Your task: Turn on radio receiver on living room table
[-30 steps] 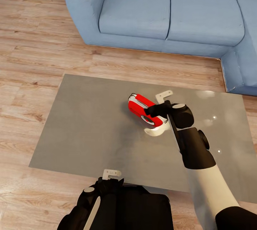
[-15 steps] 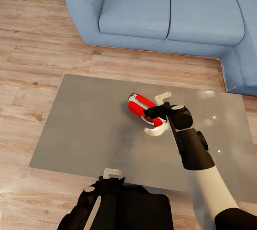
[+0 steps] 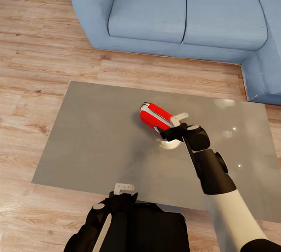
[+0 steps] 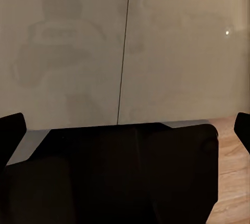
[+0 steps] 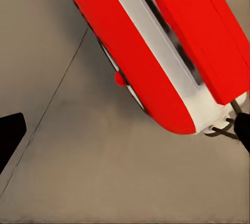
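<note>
One red radio receiver (image 3: 155, 117) lying on grey counter (image 3: 93, 138), right gripper (image 3: 174, 126) just beside it. Fingers spread wide, holding nothing. Left gripper (image 3: 123, 188) low at counter edge, spread too, empty.

a home living room: a blue l-shaped sofa (image 3: 187, 13) stands on light wood plank floor (image 3: 35, 60) behind a low glossy grey table (image 3: 93, 142).
</note>
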`<state>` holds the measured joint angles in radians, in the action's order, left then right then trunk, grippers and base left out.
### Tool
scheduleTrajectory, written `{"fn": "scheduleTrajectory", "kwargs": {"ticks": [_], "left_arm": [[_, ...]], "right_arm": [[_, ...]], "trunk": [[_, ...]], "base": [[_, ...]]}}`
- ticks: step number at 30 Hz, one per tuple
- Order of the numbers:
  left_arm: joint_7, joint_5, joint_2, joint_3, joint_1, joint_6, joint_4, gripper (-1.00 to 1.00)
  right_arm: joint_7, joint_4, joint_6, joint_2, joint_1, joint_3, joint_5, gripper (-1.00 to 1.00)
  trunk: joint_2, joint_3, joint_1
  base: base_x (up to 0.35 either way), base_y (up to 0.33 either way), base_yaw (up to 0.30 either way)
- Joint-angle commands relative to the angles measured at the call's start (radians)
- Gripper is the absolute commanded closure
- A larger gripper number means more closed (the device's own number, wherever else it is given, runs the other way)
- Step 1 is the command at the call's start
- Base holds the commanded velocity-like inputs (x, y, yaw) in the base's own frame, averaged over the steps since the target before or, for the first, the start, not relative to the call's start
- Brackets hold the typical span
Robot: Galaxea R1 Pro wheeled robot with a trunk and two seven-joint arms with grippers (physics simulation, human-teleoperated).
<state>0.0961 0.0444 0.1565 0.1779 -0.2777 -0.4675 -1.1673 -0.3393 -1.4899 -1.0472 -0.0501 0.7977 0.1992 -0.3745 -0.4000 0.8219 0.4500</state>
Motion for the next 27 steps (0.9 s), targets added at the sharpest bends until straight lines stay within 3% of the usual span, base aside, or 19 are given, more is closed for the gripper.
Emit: {"fn": "scheduleTrajectory", "kwargs": {"ticks": [1,20,27], "left_arm": [[0.000,0.000,0.000,0.000,0.000,0.000,0.000,-1.00],[0.001,0.000,0.001,0.000,0.000,0.000,0.006,-1.00],[0.001,0.000,0.000,0.001,0.000,0.001,0.006,-1.00]], "right_arm": [[0.000,0.000,0.000,0.001,-0.006,0.000,-0.001,-1.00],[0.000,-0.012,0.000,0.011,-0.022,-0.001,-0.006,-1.00],[0.000,-0.015,0.000,0.015,-0.022,-0.008,-0.041,-1.00]], "trunk": [[0.000,0.000,0.000],[0.000,0.000,0.000],[0.000,0.000,0.000]], "base": [[0.000,0.000,0.000],[0.000,0.000,0.000],[0.000,0.000,0.000]]}}
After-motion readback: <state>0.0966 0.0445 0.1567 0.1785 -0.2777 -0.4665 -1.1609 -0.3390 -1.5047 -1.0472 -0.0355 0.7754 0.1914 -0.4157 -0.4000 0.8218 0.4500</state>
